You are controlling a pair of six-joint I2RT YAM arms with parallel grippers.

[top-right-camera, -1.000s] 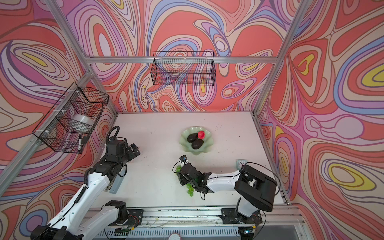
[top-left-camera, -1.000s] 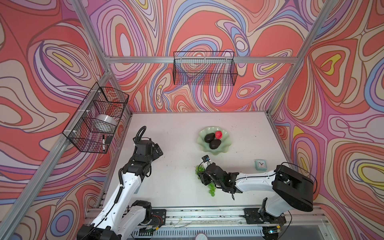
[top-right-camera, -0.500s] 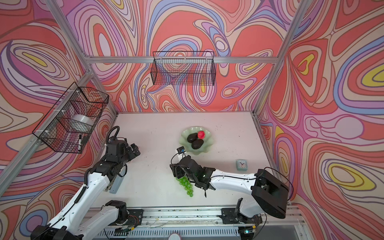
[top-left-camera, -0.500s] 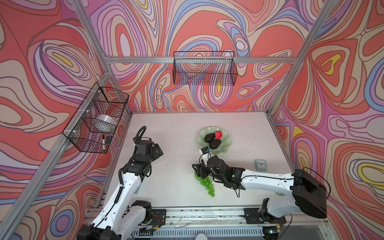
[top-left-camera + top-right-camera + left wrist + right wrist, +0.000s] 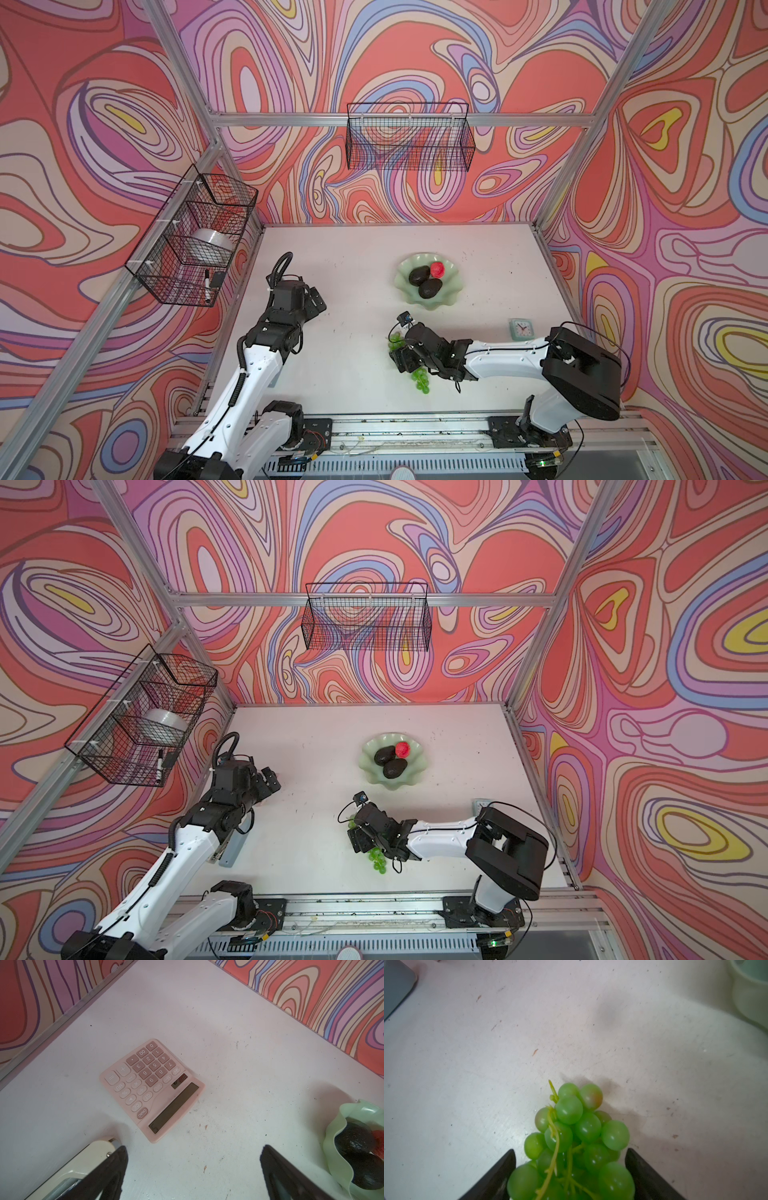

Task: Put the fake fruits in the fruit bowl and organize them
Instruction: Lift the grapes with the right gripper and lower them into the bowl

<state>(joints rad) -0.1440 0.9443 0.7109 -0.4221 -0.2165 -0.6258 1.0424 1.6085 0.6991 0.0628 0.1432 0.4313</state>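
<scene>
Three fruits in bowl [image 5: 451, 291]: two avocados [image 5: 430, 288], one strawberry [image 5: 437, 269]. Grapes [image 5: 571, 1122] outstanding, on table [image 5: 353, 291] short of bowl, straddled by right gripper [image 5: 570, 1152], jaws spread, not clamped, seemingly lined up for pickup. Left gripper [image 5: 194, 1147] wide open, empty, parked clear.

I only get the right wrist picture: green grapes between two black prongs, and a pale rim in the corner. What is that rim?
Observer: A green bowl holding two avocados and a strawberry.
Operator: Anything else lying around?
Observer: A pink calculator, ahead of the left gripper.
Operator: Is that one carrying something?
Observer: No, it stands open and empty.
</scene>
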